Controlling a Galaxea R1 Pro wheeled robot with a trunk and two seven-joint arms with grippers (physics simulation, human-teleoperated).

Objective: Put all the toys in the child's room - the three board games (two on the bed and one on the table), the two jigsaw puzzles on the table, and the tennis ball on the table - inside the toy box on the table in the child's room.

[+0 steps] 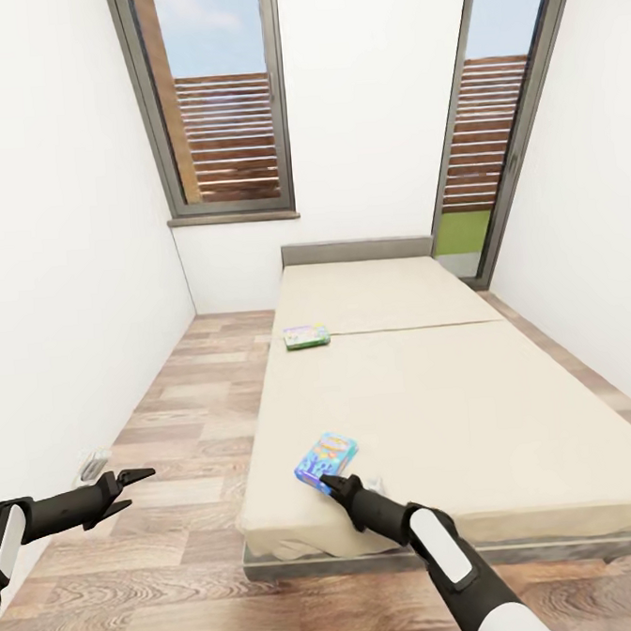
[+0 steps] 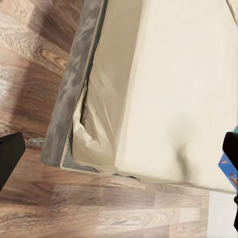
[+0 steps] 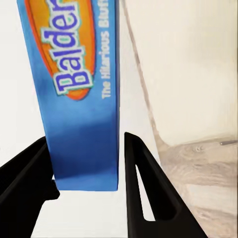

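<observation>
Beige mattress bed (image 1: pixel 454 409): low, dark grey frame, on wood-plank floor (image 1: pixel 173 438).
Blue flat game box (image 1: pixel 326 461): on mattress near foot corner; side lettering reads "Balder…".
Green-white flat game box (image 1: pixel 306 336): mid-bed, left edge.
Right gripper (image 1: pixel 333 485): fingers astride blue box end; contact unclear.
Left gripper (image 1: pixel 129 481): fingers spread, over floor.

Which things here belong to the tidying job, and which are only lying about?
Belong to the job:
- blue flat game box, between the right gripper fingers
- green-edged game box, farther up the mattress
- beige bed

Just there:
- small pale object on the floor by the wall
- grey-framed window
</observation>
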